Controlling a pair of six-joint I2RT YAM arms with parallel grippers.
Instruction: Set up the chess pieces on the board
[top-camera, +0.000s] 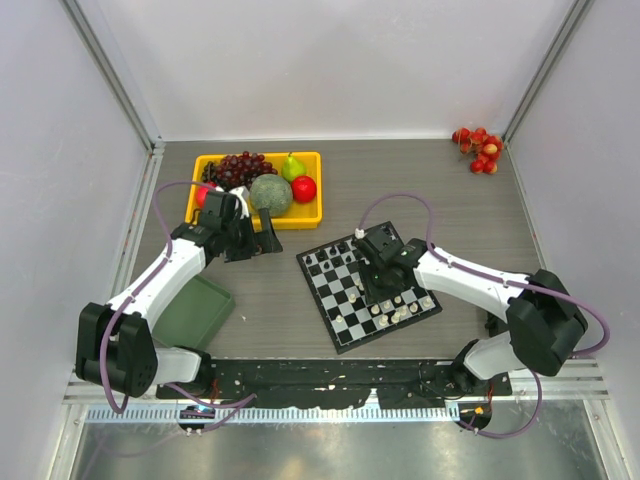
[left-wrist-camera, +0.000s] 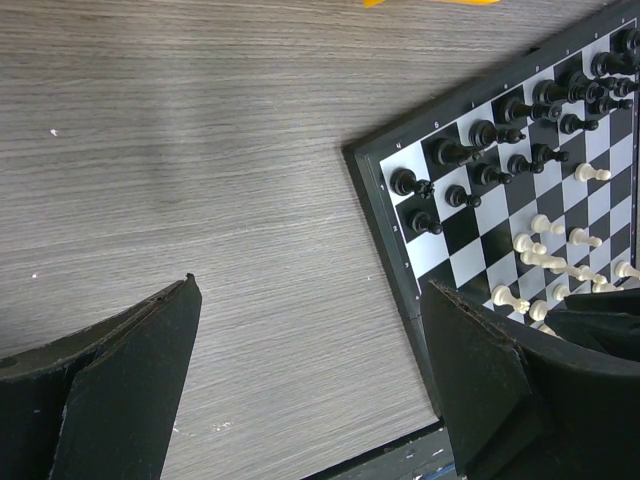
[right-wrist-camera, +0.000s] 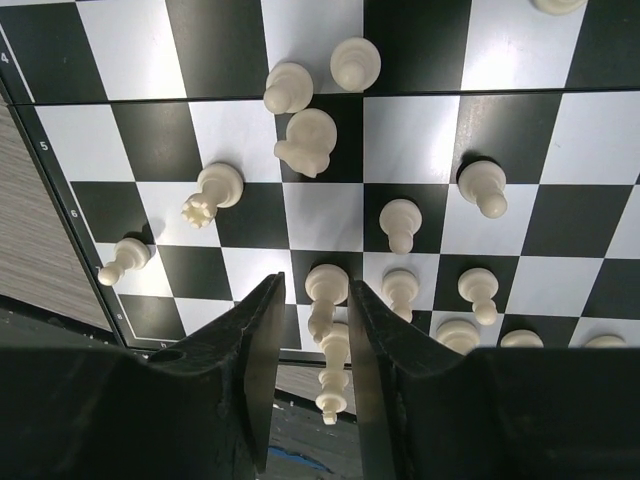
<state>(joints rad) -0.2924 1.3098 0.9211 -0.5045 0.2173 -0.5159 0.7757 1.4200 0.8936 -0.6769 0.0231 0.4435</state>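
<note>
A grey wood-grain tabletop (top-camera: 420, 190) carries the board (top-camera: 330, 300) at centre-right, black chess pieces (left-wrist-camera: 470, 165) at its far end and white ones near. The right pincer (right-wrist-camera: 315, 320) is nearly closed around a cream piece (right-wrist-camera: 328, 350) at the board's near edge. The left pincer (left-wrist-camera: 310, 380) hangs open over bare wood beside the yellow tray (top-camera: 300, 215).

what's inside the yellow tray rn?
In the yellow tray: dark grapes, a green pear, a red apple, a round grey-green melon. The left end effector covers the tray's near-left corner; a red item shows partly beside it.
</note>
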